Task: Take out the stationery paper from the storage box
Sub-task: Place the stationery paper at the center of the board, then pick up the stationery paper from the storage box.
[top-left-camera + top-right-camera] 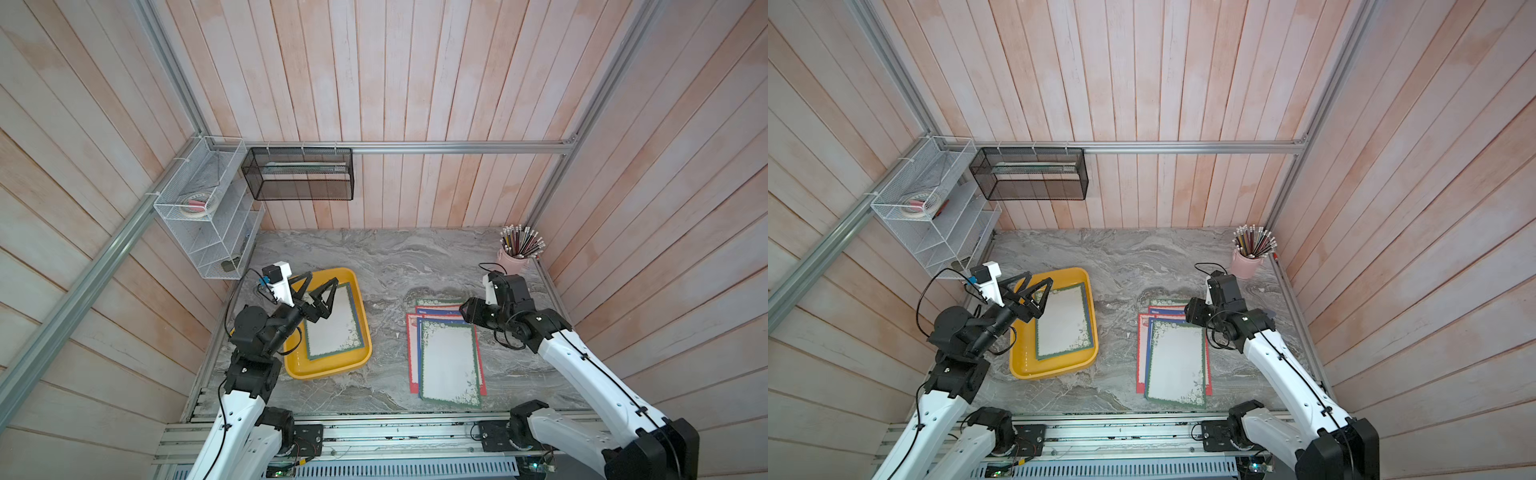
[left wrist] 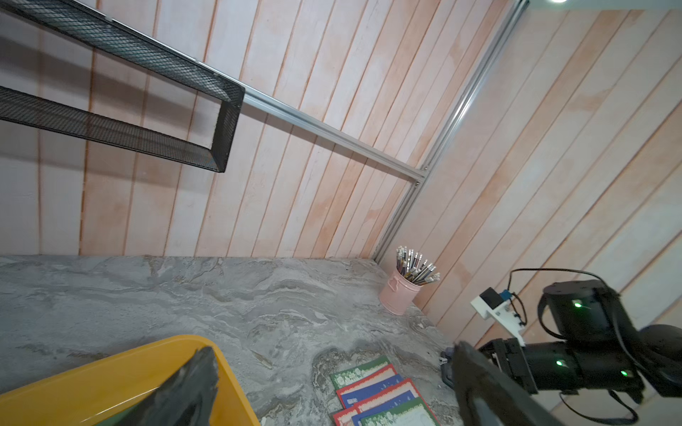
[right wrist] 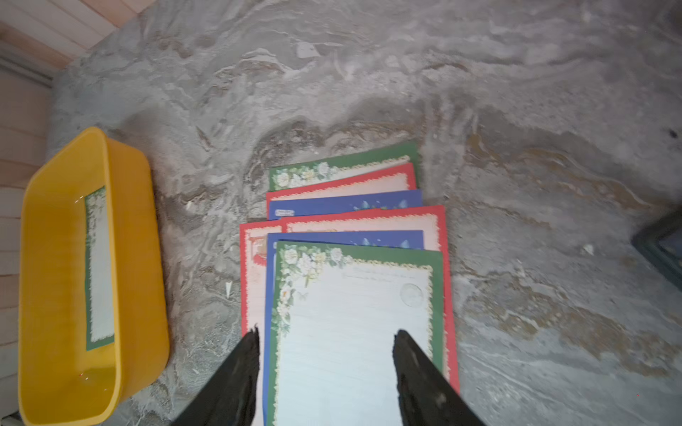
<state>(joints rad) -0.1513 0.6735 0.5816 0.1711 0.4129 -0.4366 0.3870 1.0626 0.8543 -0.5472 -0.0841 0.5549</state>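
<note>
1. The left fingers (image 1: 326,286) stood spread wide over the far end of the storage box (image 1: 328,365), pinching nothing.
2. The right fingers (image 3: 240,376) were also apart and empty, above the fanned pile of sheets (image 1: 451,365) on the bench (image 1: 374,257).
3. Stationery paper (image 1: 332,328) lay flat inside the box. A thin sheet could slip, crease or lift doubled, and a finger catching the wall could drag the box.
4. The white label (image 3: 285,212) and faint script were unreadable, and no brand showed.

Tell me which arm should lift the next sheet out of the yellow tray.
Left. The left gripper hangs open over the yellow tray and the green-bordered sheet in it. The right gripper is open over the stack of sheets, well aside.
</note>
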